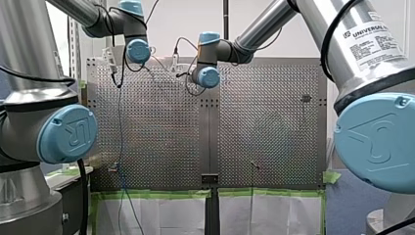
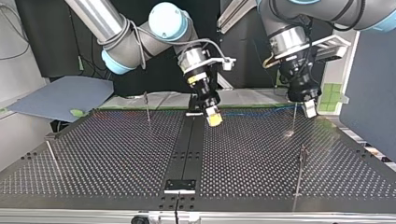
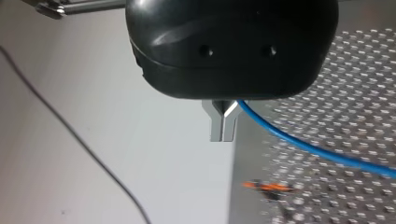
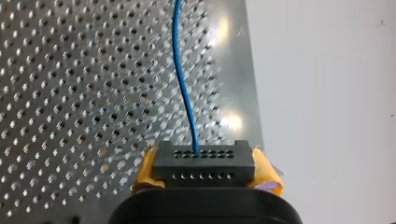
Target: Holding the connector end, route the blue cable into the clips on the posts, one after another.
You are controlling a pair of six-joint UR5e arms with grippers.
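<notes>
The blue cable (image 4: 184, 88) ran out of the top face of a black connector (image 4: 204, 164). That block sat clamped in my right gripper (image 4: 205, 169), squeezed on both sides by the yellow pads (image 4: 147, 170). From there the cable led straight ahead of the fingers, over the perforated table (image 4: 70, 93). In the left wrist view the same cable (image 3: 303, 144) came out of the notch at the root of my left gripper's (image 3: 222, 128) metal fingers (image 3: 215, 127). Their tips were pressed together below the cable, so they were closed around it, and it trailed away low over the table's holes (image 3: 355, 84). In the front view it dropped as a thin blue line (image 1: 120, 127) from my left gripper, down the table's left side and past the bottom edge. The top view showed both grippers above the table's far edge (image 2: 116, 154). My right one (image 2: 213, 117) was by the dark middle strip and my left one (image 2: 309, 109) was near the far right corner. A faint blue stretch of cable (image 2: 261, 111) lay along the edge between them. Thin posts stood well apart, one (image 2: 147, 106) near the far edge and one (image 2: 300, 170) toward the near right corner. Their clips were too small to make out.
</notes>
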